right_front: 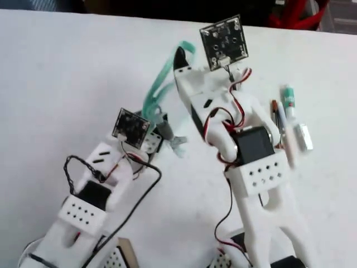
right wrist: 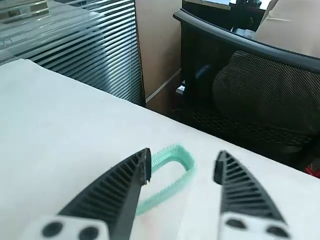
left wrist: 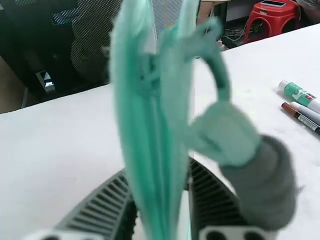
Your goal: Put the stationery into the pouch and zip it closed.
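Observation:
A translucent green pouch [left wrist: 150,125] stands on edge, and my left gripper [left wrist: 160,200] is shut on its lower part. From above, the pouch [right_front: 158,86] rises from the left gripper [right_front: 158,129] toward the table's far side. A grey-green tab [left wrist: 235,145] hangs beside it. My right gripper [right wrist: 182,172] is open just above the pouch's green loop [right wrist: 172,167], near the pouch's far end [right_front: 187,49]. Stationery lies to the right: a glue stick [right_front: 288,100], a pen [right_front: 283,131], a small white block [right_front: 304,137]. The glue stick [left wrist: 297,94] and pens [left wrist: 302,116] rest on the table.
The white table [right_front: 67,72] is bare on the left. The right arm's body [right_front: 245,145] stands between the pouch and the stationery. Black cables [right_front: 134,190] trail from the left arm. A dark chair [right wrist: 260,95] and a red object [left wrist: 272,17] sit beyond the table.

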Robot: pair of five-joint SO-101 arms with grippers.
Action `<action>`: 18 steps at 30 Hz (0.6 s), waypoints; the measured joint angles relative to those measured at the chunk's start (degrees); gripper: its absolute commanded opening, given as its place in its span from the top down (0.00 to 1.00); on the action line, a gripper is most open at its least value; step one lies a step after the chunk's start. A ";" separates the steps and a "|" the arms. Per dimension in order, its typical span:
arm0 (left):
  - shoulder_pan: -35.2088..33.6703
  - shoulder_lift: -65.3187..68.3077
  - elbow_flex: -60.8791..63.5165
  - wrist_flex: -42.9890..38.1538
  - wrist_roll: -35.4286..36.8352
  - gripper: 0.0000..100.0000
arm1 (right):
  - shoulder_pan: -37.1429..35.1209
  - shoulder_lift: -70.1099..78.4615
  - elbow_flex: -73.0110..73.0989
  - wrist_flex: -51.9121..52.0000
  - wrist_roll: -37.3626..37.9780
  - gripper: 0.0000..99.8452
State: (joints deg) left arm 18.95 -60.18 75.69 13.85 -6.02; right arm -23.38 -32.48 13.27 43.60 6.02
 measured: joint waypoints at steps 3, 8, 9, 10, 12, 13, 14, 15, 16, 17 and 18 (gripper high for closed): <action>0.09 0.00 0.00 0.00 0.00 0.87 | -0.35 -0.97 0.00 0.88 0.00 0.76; 0.09 0.00 0.00 0.00 0.00 0.87 | 2.02 -7.56 -0.35 1.05 0.00 0.76; 0.09 0.00 0.00 0.00 0.00 0.87 | 3.52 -8.35 -1.05 1.23 0.00 0.76; -0.09 0.00 0.00 0.00 0.00 0.87 | 5.36 -8.79 -1.93 1.85 0.00 0.76; -0.09 0.00 0.00 0.00 0.00 0.87 | 8.88 -8.88 -3.96 4.31 0.00 0.76; 0.00 0.00 0.00 0.00 0.00 0.87 | 10.90 -8.35 -4.92 5.71 0.00 0.76; 0.09 0.00 0.00 0.00 0.00 0.87 | 13.19 -7.21 -5.98 7.12 0.00 0.76; 0.09 0.00 0.00 0.00 0.00 0.87 | 15.21 -5.71 -7.03 8.44 0.00 0.76; 0.09 0.00 0.00 0.00 0.00 0.87 | 17.58 -4.04 -8.35 9.85 0.00 0.76; 0.09 0.00 0.00 0.00 0.00 0.87 | 19.78 -2.02 -9.93 11.34 0.70 0.76; 0.09 0.00 0.00 0.00 0.00 0.87 | 21.89 0.18 -11.69 13.01 2.11 0.76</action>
State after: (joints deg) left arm 19.03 -60.18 75.69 13.85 -6.02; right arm -1.49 -32.31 1.58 56.62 8.13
